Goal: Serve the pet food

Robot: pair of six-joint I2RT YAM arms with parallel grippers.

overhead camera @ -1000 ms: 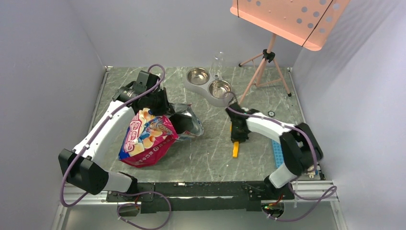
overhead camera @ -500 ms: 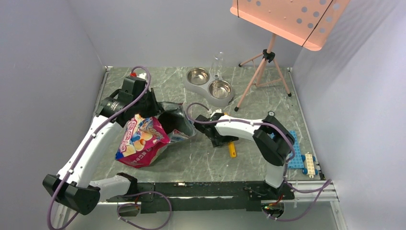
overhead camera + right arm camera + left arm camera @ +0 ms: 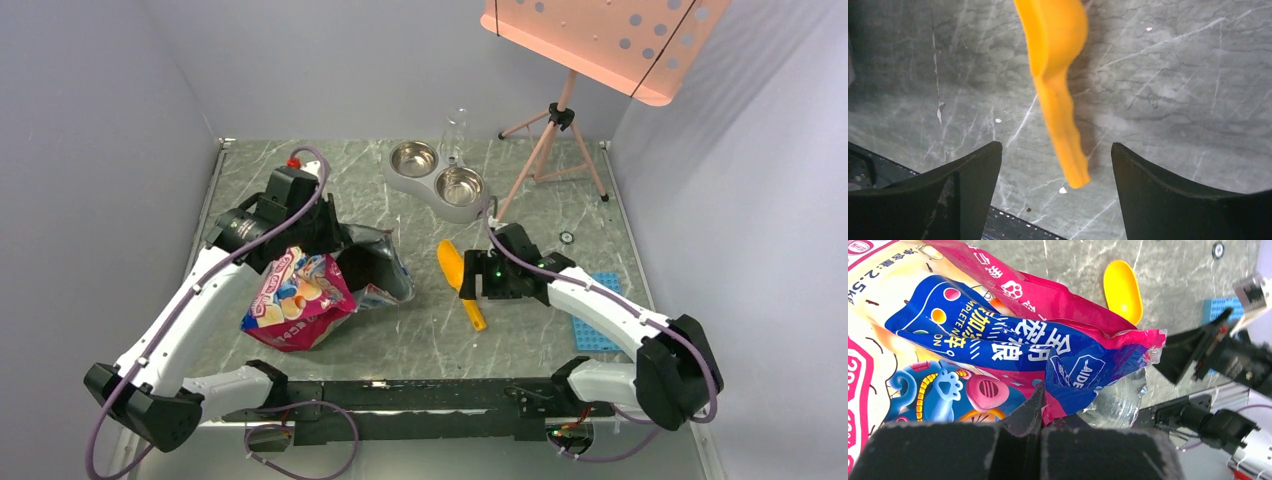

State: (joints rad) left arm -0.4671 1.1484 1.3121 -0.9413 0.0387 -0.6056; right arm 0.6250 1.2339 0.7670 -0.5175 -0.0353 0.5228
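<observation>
A pink, red and blue printed bag (image 3: 298, 300) lies on the marble table, its torn mouth (image 3: 372, 265) facing right. The pet food is hidden inside it. My left gripper (image 3: 335, 236) is shut on the bag's upper edge. In the left wrist view its fingers (image 3: 1038, 400) pinch the bag (image 3: 973, 330) near the foil lip. A yellow scoop (image 3: 461, 288) lies loose on the table right of the bag. My right gripper (image 3: 474, 283) hovers open over its handle. In the right wrist view the scoop (image 3: 1055, 75) lies between the spread jaws of the gripper (image 3: 1055, 145), touching neither.
A double steel-bowl feeder (image 3: 438, 180) with a clear bottle (image 3: 455, 133) stands at the back centre. A pink tripod (image 3: 552, 135) carrying a perforated panel is at the back right. A blue brick plate (image 3: 598, 318) lies by the right arm.
My right gripper opened and let go of the scoop, which now lies on the table. The right arm rose slightly over the scoop. The left arm shifted slightly with the bag.
</observation>
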